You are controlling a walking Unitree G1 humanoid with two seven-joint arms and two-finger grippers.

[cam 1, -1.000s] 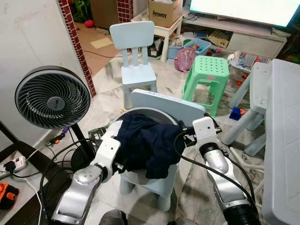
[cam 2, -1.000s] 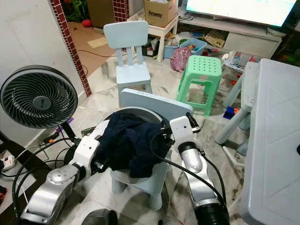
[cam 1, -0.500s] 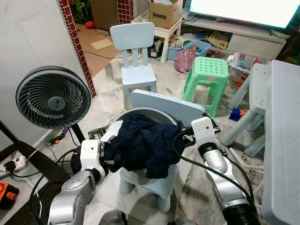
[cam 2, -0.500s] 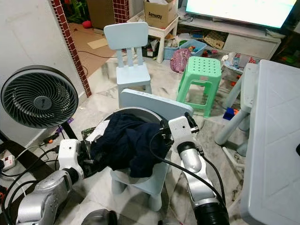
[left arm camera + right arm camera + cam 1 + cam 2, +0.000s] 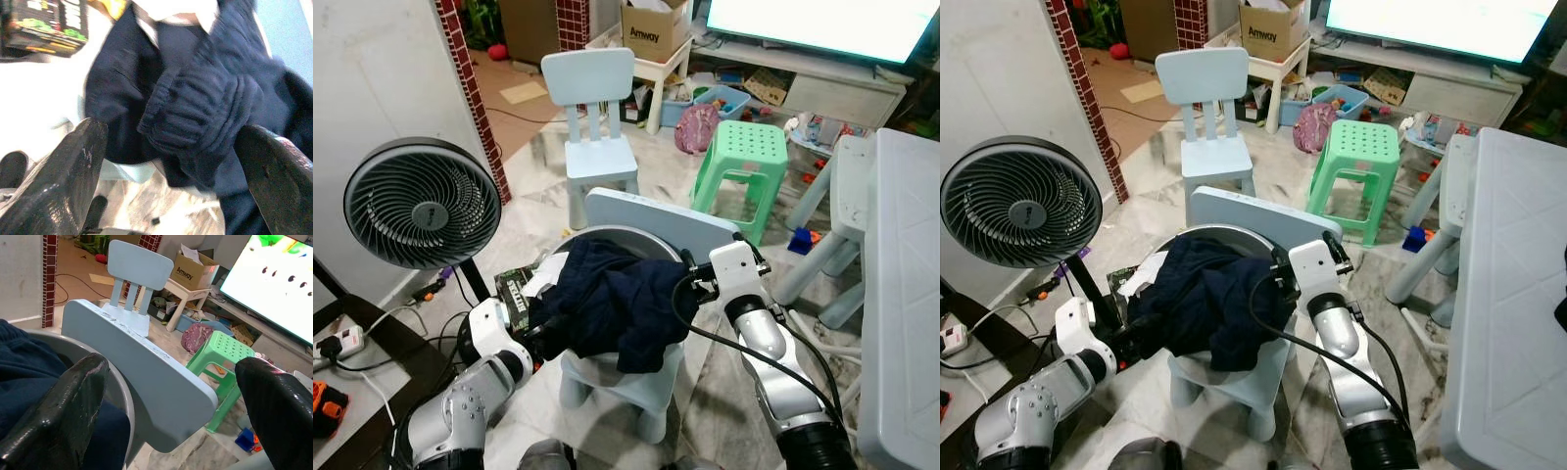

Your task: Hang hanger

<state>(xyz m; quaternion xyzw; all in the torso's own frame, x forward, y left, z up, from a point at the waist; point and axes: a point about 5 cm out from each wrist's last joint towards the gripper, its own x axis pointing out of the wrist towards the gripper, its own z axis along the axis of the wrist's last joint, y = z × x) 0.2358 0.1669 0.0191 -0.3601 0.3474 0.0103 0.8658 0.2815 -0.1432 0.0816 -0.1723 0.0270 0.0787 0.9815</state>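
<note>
From the left eye view we see a dark navy garment (image 5: pixel 617 299) heaped in a grey basin (image 5: pixel 641 238) that sits on a small pale blue chair (image 5: pixel 651 220). Our left gripper (image 5: pixel 536 338) is low at the garment's left edge, by a dark printed packet (image 5: pixel 517 287), and our right gripper (image 5: pixel 693 285) is at the basin's right rim. In this view we cannot tell how either pair of jaws stands. A round black fan (image 5: pixel 423 204) stands to the left, a second pale blue chair (image 5: pixel 593 117) and a green stool (image 5: pixel 742 157) lie beyond, and a white table (image 5: pixel 901 294) runs down the right.

The right eye view gives the same scene, including a cardboard box (image 5: pixel 1276 29) on a low white side table (image 5: pixel 1278 76) behind the far chair.

The left wrist view settles what the head views leave open: our two black fingers (image 5: pixel 54 181) are spread wide, with a bunched fold of the garment between them, and we cannot tell whether they touch it. The packet shows at one corner.

The right wrist view shows its fingers (image 5: pixel 54 416) equally wide apart and holding nothing, with the basin rim, the chair back and the green stool between them, and a bright screen (image 5: pixel 279 289) beyond.

We can make out no hanger in any of the views.
</note>
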